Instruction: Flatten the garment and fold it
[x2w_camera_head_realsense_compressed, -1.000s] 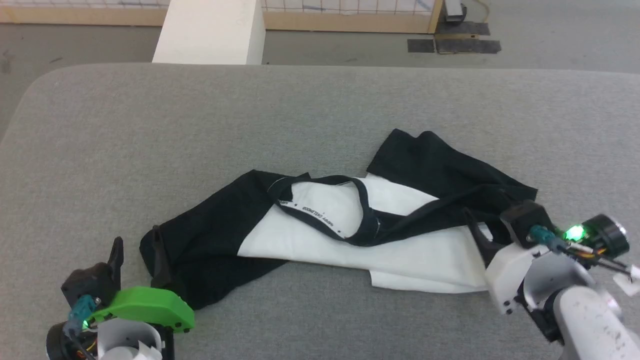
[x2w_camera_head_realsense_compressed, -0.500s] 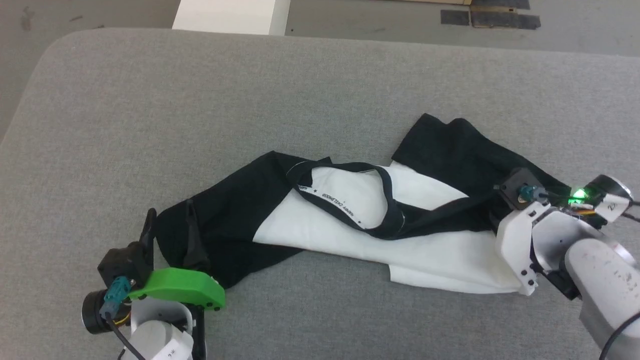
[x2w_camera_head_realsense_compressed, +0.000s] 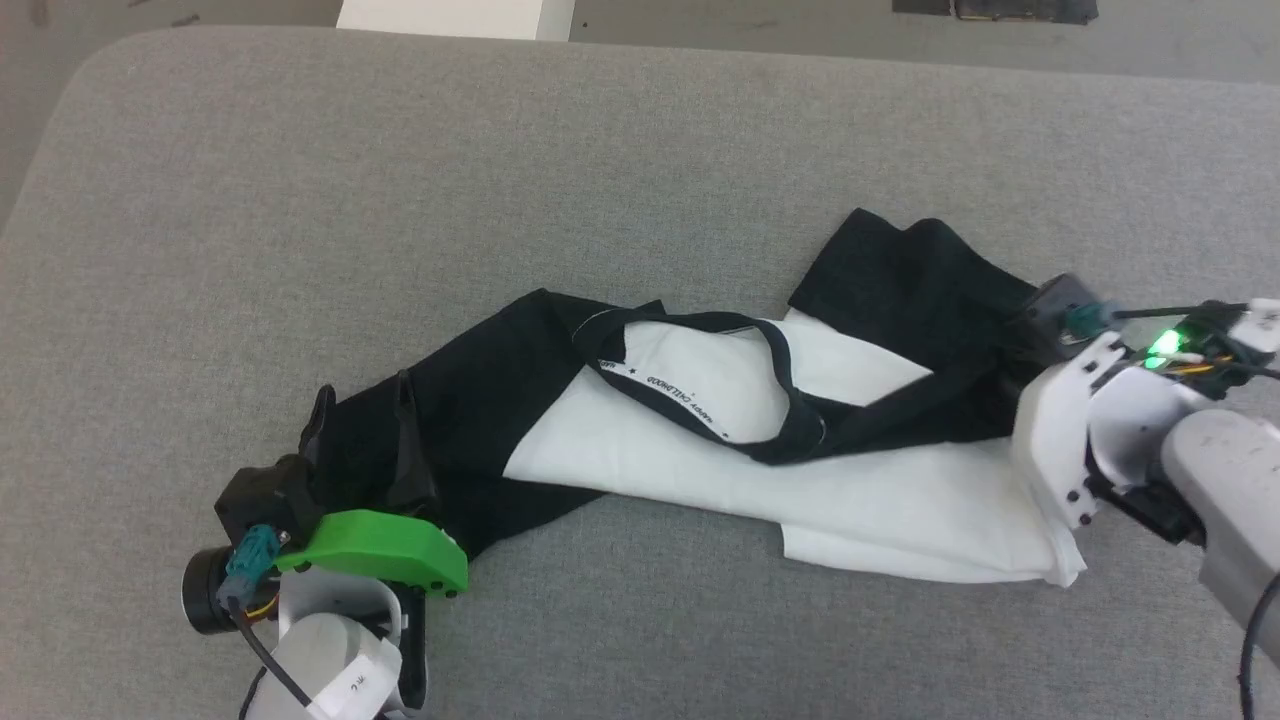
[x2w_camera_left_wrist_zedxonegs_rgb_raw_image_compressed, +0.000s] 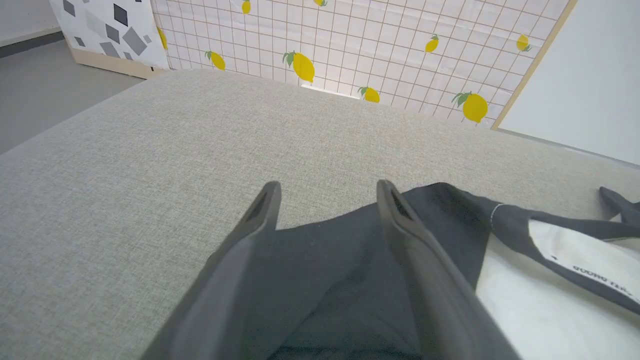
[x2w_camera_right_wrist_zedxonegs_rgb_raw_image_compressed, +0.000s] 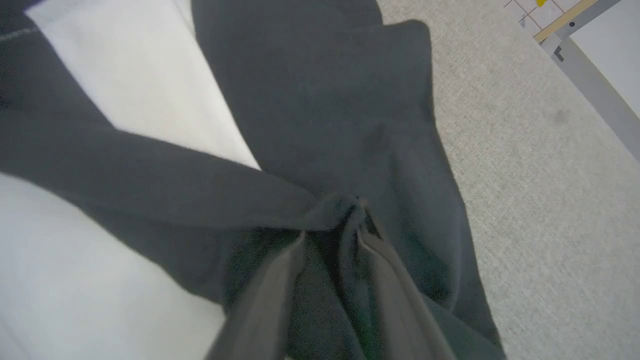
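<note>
Head view. The garment (x2w_camera_head_realsense_compressed: 860, 500) lies crumpled across the middle of the frame on the grey fabric-covered table (x2w_camera_head_realsense_compressed: 300, 200), running from lower left to centre right, white body in the centre and a black sleeve at either end. Inside the black neckline (x2w_camera_head_realsense_compressed: 700, 400) I read a white band of small dark letters between stars, apparently "HAPPY CHILDHOOD" (the first word is less sure). A white tag on the left wrist (x2w_camera_head_realsense_compressed: 350, 685) bears marks I cannot make out.

The left gripper (x2w_camera_head_realsense_compressed: 362, 400), lower left, has its fingers spread wide. One lies on the black sleeve end and the other at its edge, nothing pinched. A green cover (x2w_camera_head_realsense_compressed: 380, 550) sits behind it. The right gripper (x2w_camera_head_realsense_compressed: 1045, 315), centre right, has its fingers buried in the other black sleeve, beside a green lamp (x2w_camera_head_realsense_compressed: 1160, 345).

Left wrist view. The left gripper (x2w_camera_left_wrist_zedxonegs_rgb_raw_image_compressed: 327, 200) has its fingers apart with black cloth beneath. The lettering shows upside down at lower right. Beyond the table stand a lemon-print grid panel (x2w_camera_left_wrist_zedxonegs_rgb_raw_image_compressed: 350, 45) and a panel of grey shapes (x2w_camera_left_wrist_zedxonegs_rgb_raw_image_compressed: 100, 30).

Right wrist view. The right gripper (x2w_camera_right_wrist_zedxonegs_rgb_raw_image_compressed: 330, 235) has its fingers drawn close, with black sleeve cloth bunched between them.

At the head view's top edge I see a white block (x2w_camera_head_realsense_compressed: 455, 18) and dark floor tape (x2w_camera_head_realsense_compressed: 1000, 8).
</note>
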